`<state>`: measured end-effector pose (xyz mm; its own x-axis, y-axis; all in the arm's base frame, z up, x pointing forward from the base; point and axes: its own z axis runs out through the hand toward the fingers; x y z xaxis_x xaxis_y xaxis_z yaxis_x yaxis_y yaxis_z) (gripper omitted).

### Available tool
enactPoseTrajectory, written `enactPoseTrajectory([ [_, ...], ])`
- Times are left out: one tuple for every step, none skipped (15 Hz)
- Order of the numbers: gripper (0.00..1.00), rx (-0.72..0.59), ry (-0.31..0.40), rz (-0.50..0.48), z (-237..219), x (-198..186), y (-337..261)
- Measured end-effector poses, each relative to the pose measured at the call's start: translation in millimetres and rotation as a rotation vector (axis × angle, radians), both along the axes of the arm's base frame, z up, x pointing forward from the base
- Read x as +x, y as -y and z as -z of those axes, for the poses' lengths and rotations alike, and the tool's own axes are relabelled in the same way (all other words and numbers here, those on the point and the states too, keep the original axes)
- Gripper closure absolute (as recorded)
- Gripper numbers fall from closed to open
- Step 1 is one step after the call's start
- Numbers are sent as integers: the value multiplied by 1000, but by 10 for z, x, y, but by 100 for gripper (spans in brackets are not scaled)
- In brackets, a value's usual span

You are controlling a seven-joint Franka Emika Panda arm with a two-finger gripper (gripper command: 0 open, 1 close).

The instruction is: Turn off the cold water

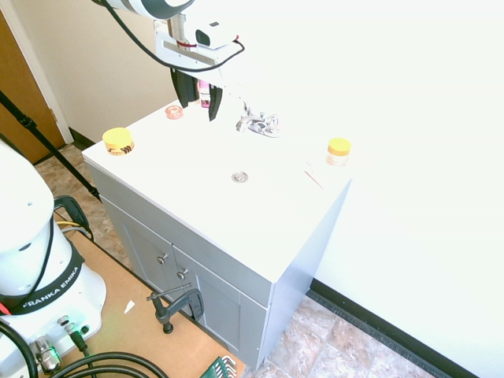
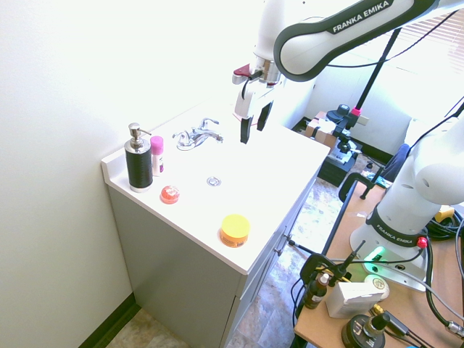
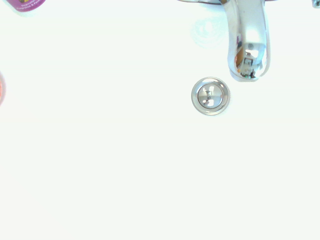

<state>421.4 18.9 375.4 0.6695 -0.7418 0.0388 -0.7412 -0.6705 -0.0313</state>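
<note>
Cold tap: gripper open and empty above the counter, chrome faucet not touched

First exterior view: The gripper [image 1: 198, 113] points down with its fingers apart and nothing between them, presumably so one finger can push a lever. Beyond it, the chrome faucet [image 1: 260, 124] stands at the back of the counter [image 1: 236, 224], where both handles can be reached from the front. The yellow-lidded tub [image 1: 118, 142] and yellow-capped jar [image 1: 339, 151] stand well apart from it, probably leaving working room.

Second exterior view: Two lever handles flank the spout. The cold one is likely the right-hand lever handle [image 2: 210, 122] as one faces the basin, by convention; no marking is legible. The black soap dispenser [image 2: 138, 159] and pink-capped bottle [image 2: 157, 154] stand upright towards the other end, away from that lever.

Wrist view: The spout [image 3: 249, 47] reaches out near the drain [image 3: 210, 96], so water would fall into the basin. No stream visible; flow can't be judged from this alone. Next move probably calls for a sideways approach, then a gentle push; a low pass risks striking the spout.
</note>
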Motion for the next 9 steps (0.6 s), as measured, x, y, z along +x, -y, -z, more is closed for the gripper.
enactPoseTrajectory([
  [0,1,-1,1,3,0,0],
  [0,4,12,7,-1,17,9],
  [0,6,43,19,-4,64,46],
  [0,8,73,35,3,130,104],
  [0,11,105,57,24,234,182],
  [0,11,136,80,62,361,262],
  [0,6,162,101,112,508,346],
  [0,-5,182,115,177,667,436],
  [0,-21,197,126,233,818,524],
])
